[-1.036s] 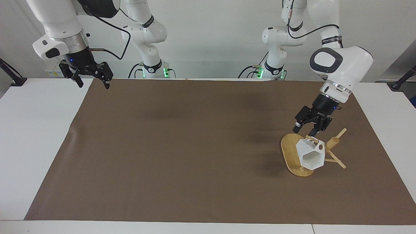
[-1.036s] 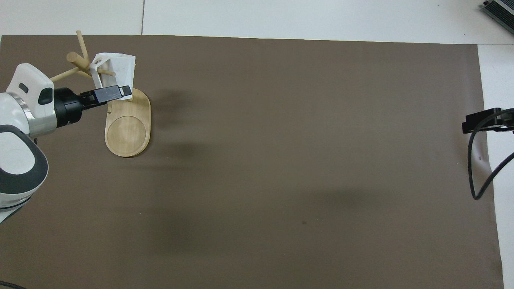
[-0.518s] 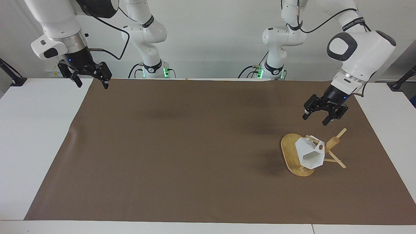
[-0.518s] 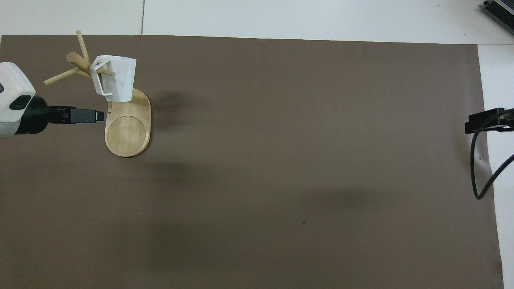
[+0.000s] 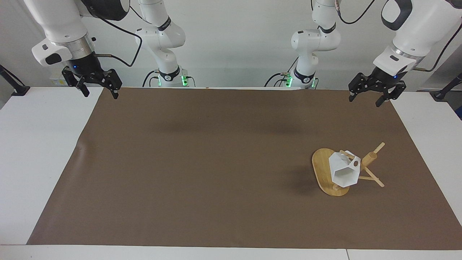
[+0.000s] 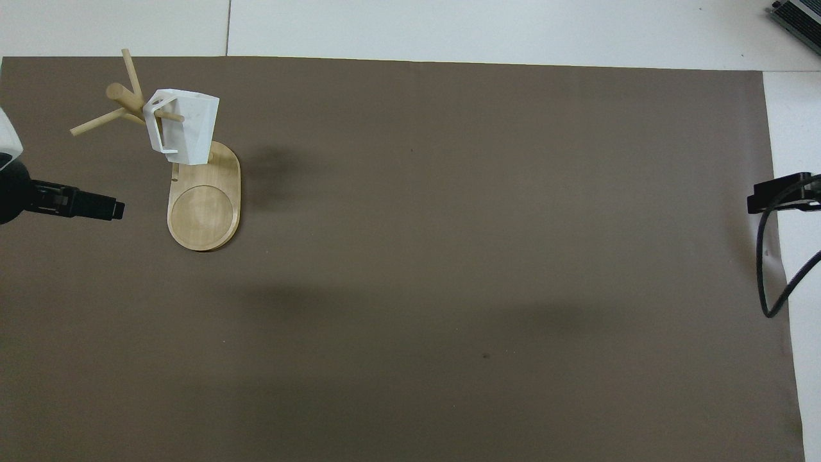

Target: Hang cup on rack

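Note:
The white faceted cup hangs by its pierced handle on a thin peg of the bamboo rack; in the overhead view the cup hangs over the rack's oval base. The rack stands toward the left arm's end of the table. My left gripper is open and empty, raised high over the left arm's end of the mat; it also shows in the overhead view. My right gripper is open and empty, waiting raised over the mat's side edge at the right arm's end.
A brown mat covers most of the white table. A black cable hangs from the right arm at the mat's edge.
My left gripper has let go of the cup, risen and drawn back toward the robots. The cup has settled hanging on the peg. The right gripper has barely moved.

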You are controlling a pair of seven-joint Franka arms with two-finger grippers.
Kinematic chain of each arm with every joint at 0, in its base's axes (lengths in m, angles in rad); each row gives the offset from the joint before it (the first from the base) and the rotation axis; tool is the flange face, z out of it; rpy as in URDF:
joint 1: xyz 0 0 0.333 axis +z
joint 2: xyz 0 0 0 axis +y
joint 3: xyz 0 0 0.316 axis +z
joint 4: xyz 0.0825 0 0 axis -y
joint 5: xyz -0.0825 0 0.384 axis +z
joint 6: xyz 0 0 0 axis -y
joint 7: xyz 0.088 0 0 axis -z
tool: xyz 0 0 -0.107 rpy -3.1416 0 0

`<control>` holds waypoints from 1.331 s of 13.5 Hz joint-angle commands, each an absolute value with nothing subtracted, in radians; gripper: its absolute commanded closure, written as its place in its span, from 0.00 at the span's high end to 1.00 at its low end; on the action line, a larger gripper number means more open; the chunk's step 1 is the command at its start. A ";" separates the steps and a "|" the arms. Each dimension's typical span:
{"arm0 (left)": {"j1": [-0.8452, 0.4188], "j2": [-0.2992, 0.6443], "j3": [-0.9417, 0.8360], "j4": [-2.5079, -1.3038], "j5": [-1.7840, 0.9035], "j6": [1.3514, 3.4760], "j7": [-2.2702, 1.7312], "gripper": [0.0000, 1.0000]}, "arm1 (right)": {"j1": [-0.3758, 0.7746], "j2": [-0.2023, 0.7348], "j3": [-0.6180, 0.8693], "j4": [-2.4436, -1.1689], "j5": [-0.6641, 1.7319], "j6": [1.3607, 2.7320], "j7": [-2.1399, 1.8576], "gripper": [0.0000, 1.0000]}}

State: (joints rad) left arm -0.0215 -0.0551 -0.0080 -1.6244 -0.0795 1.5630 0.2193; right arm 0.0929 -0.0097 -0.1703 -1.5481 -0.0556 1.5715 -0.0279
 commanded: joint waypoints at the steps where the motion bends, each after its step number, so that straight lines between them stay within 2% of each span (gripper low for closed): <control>1: -0.035 0.021 -0.009 -1.481 -0.051 1.451 0.199 1.00 | 0.084 -0.020 -0.172 -1.568 -0.035 1.591 -0.037 1.00; 11: -0.051 -0.057 -0.020 -1.586 -0.020 1.440 0.149 1.00 | 0.086 -0.021 -0.172 -1.569 -0.035 1.578 -0.043 1.00; 18: -0.040 -0.058 -0.018 -1.592 -0.020 1.454 0.146 1.00 | 0.086 -0.021 -0.172 -1.569 -0.035 1.578 -0.044 1.00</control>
